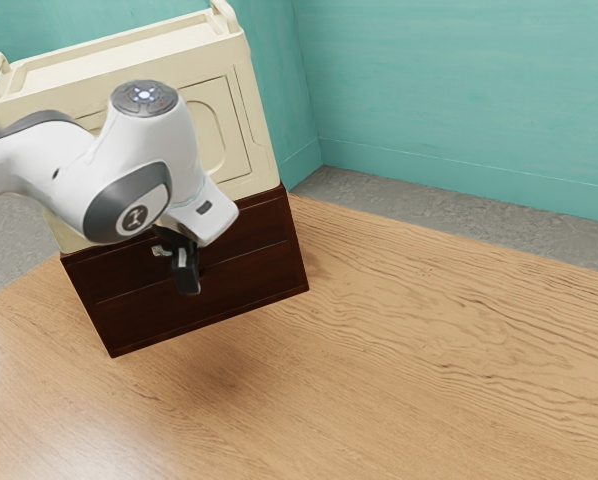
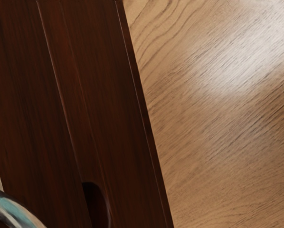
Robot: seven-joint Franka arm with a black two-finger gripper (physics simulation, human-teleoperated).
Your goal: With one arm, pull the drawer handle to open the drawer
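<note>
In the exterior view my gripper (image 1: 186,272) is in front of the dark brown drawer unit (image 1: 254,272), close to its upper drawer. A small piece of the silvery handle (image 1: 161,251) shows right beside the gripper; the hand hides the rest, and I cannot tell whether they touch. The wrist view has the curved metal handle (image 2: 14,211) on the dark wooden front (image 2: 28,95), with a rounded dark recess (image 2: 97,204) in the neighbouring panel. The drawer fronts look flush with the unit.
A cream cabinet (image 1: 264,150) with raised rails stands on or behind the dark unit, partly covered by the arm. The wooden table (image 1: 429,360) spreads out in front and toward the exterior view's right. Teal walls (image 1: 459,90) rise behind.
</note>
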